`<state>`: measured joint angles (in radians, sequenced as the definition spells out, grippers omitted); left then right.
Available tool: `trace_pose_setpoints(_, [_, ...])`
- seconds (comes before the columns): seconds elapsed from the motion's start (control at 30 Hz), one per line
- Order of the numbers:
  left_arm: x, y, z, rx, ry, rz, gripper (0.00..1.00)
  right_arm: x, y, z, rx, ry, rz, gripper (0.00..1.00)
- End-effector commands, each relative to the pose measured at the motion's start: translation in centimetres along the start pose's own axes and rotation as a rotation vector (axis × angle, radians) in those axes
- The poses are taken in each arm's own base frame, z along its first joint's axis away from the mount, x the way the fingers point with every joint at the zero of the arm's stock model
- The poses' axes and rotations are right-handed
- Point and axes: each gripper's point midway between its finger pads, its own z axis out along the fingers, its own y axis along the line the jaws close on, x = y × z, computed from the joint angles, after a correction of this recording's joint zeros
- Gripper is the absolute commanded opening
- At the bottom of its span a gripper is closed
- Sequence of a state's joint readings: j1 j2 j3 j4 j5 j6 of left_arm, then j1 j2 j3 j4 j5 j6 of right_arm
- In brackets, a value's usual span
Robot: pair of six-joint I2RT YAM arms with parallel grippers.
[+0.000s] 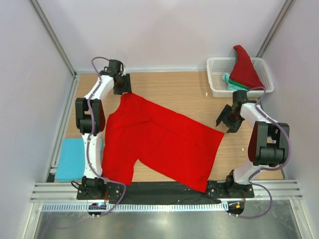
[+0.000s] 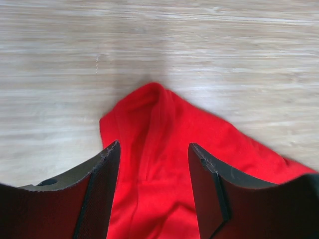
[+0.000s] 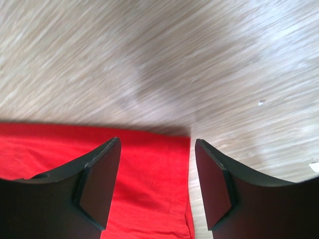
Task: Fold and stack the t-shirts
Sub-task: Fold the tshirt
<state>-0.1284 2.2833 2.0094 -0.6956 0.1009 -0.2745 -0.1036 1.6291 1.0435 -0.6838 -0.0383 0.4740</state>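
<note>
Red t-shirt [image 1: 159, 142] lies spread flat on the wooden table [image 1: 184, 92], its long axis running on a diagonal from the far left toward the near right. Each arm sits over one end of that line. The left gripper [image 2: 152, 149] hangs over the far-left tip. Its fingers are spread wide, and a rumpled peak of cloth points away from them, centred in the gap. The right gripper [image 3: 157, 144] is at the shirt's right-hand corner, also spread. The cloth's straight edge crosses between the fingers and the corner ends just inside the right-hand one. Neither pair pinches anything yet, and I cannot tell whether the tips touch the fabric.

My judgement is that each arm need only drop and close on its own corner, since nothing blocks either one. A folded light blue t-shirt [image 1: 75, 159] rests right beside the red one at the near left. The white basket [image 1: 217, 89] at the far right holds another red shirt [image 1: 246, 69] and a teal one [image 1: 233, 83].
</note>
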Motion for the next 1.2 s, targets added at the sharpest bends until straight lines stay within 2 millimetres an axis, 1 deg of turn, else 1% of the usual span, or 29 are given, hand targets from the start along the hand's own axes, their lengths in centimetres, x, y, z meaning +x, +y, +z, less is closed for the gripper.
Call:
trace_pose_setpoints(0.0, [-1.9, -0.9, -0.3, 0.040, -0.033, 0.001, 0.57, -2.6, 0.2, -0.3, -0.026, -0.068, 0.016, 0.67])
trace_pose_setpoints(0.03, [-1.7, -0.6, 0.6, 0.031, -0.025, -0.012, 0.58, -2.4, -0.1, 0.1, -0.022, -0.061, 0.022, 0.67])
trace_pose_setpoints(0.1, [-1.1, -0.3, 1.4, 0.020, -0.008, -0.016, 0.58, -2.3, -0.5, 0.5, -0.017, -0.050, 0.013, 0.67])
trace_pose_setpoints(0.13, [-0.5, -0.1, 2.0, 0.011, 0.010, -0.015, 0.58, -2.1, -0.5, 0.7, -0.018, -0.044, 0.010, 0.67])
trace_pose_setpoints(0.2, [0.1, 0.4, 2.3, -0.005, 0.025, -0.018, 0.58, -1.9, -0.3, 1.2, -0.031, -0.030, 0.009, 0.67])
trace_pose_setpoints(0.23, [0.8, 0.6, 2.7, -0.011, 0.039, -0.018, 0.58, -1.8, 0.1, 1.3, -0.048, -0.019, 0.007, 0.67])
trace_pose_setpoints(0.3, [0.9, 0.7, 2.7, -0.014, 0.034, -0.017, 0.57, -0.9, 0.6, 1.8, -0.075, 0.023, 0.016, 0.68])
trace_pose_setpoints(0.33, [1.6, 0.9, 3.0, -0.018, 0.045, -0.018, 0.56, -0.6, 0.6, 1.9, -0.077, 0.033, 0.015, 0.68])
trace_pose_setpoints(0.37, [1.4, 1.0, 3.0, -0.018, 0.035, -0.020, 0.53, 0.0, 0.4, 2.2, -0.072, 0.049, 0.017, 0.68])
trace_pose_setpoints(0.43, [2.0, 1.2, 3.3, -0.029, 0.047, -0.028, 0.49, 0.6, 0.1, 2.2, -0.071, 0.057, 0.015, 0.69])
trace_pose_setpoints(0.5, [2.5, 1.3, 3.8, -0.030, 0.061, -0.028, 0.41, 1.5, -0.4, 2.5, -0.058, 0.070, 0.018, 0.69])
trace_pose_setpoints(0.53, [2.7, 1.4, 4.0, -0.030, 0.069, -0.032, 0.32, 1.7, -0.6, 2.8, -0.054, 0.073, 0.026, 0.68])
trace_pose_setpoints(0.6, [3.1, 1.5, 4.5, -0.038, 0.078, -0.036, 0.24, 1.6, -0.8, 3.2, -0.038, 0.064, 0.030, 0.63])
trace_pose_setpoints(0.63, [2.9, 1.7, 4.5, -0.044, 0.074, -0.039, 0.14, 1.1, -0.8, 3.5, -0.037, 0.048, 0.030, 0.59])
trace_pose_setpoints(0.67, [2.9, 1.9, 4.7, -0.052, 0.070, -0.041, 0.08, 0.9, -0.9, 3.7, -0.031, 0.043, 0.031, 0.46])
trace_pose_setpoints(0.7, [2.6, 2.1, 4.8, -0.061, 0.060, -0.044, 0.03, 0.5, -0.9, 4.0, -0.024, 0.039, 0.033, 0.37])
trace_pose_setpoints(0.73, [2.0, 2.2, 4.9, -0.062, 0.041, -0.050, 0.00, -0.2, -0.7, 4.2, -0.018, 0.033, 0.036, 0.29])
trace_pose_setpoints(0.77, [1.6, 2.4, 4.9, -0.062, 0.026, -0.057, 0.00, -0.8, -0.4, 4.4, -0.019, 0.025, 0.049, 0.22])
trace_pose_setpoints(0.8, [0.9, 2.5, 4.9, -0.062, 0.007, -0.064, 0.00, -1.2, -0.2, 4.5, -0.021, 0.017, 0.059, 0.18])
trace_pose_setpoints(0.83, [0.1, 2.8, 5.0, -0.061, -0.019, -0.077, 0.00, -2.5, 0.5, 4.4, -0.035, -0.008, 0.065, 0.13])
trace_pose_setpoints(0.87, [-0.5, 2.8, 5.0, -0.055, -0.040, -0.087, 0.00, -2.8, 0.7, 5.0, -0.031, 0.002, 0.076, 0.06])
trace_pose_setpoints(0.9, [-2.6, 2.9, 5.4, -0.028, -0.103, -0.120, 0.00, -5.7, 2.0, 4.7, -0.040, -0.052, 0.101, 0.01])
trace_pose_setpoints(0.93, [-3.1, 2.9, 5.5, -0.022, -0.117, -0.135, 0.00, -6.5, 2.1, 4.6, -0.031, -0.068, 0.098, 0.01])
trace_pose_setpoints(0.97, [-4.1, 2.8, 5.4, -0.017, -0.141, -0.145, 0.00, -7.0, 2.1, 5.0, -0.018, -0.065, 0.098, 0.01])
trace_pose_setpoints(1.0, [-4.4, 2.7, 5.7, -0.006, -0.151, -0.154, 0.00, -8.5, 2.7, 4.4, -0.029, -0.091, 0.096, 0.01])
trace_pose_setpoints(1.07, [-5.2, 2.5, 5.6, 0.002, -0.172, -0.174, 0.00, -9.5, 3.1, 4.1, -0.028, -0.108, 0.086, 0.01])
trace_pose_setpoints(1.1, [-5.2, 2.5, 5.6, 0.001, -0.174, -0.180, 0.00, -10.1, 3.3, 3.4, -0.027, -0.117, 0.077, 0.01])
trace_pose_setpoints(1.13, [-5.4, 2.4, 5.4, 0.008, -0.178, -0.187, 0.01, -10.3, 3.4, 3.0, -0.022, -0.118, 0.065, 0.12])
trace_pose_setpoints(1.17, [-5.3, 2.3, 5.4, 0.011, -0.174, -0.198, 0.05, -10.3, 3.1, 2.5, -0.011, -0.115, 0.058, 0.23])
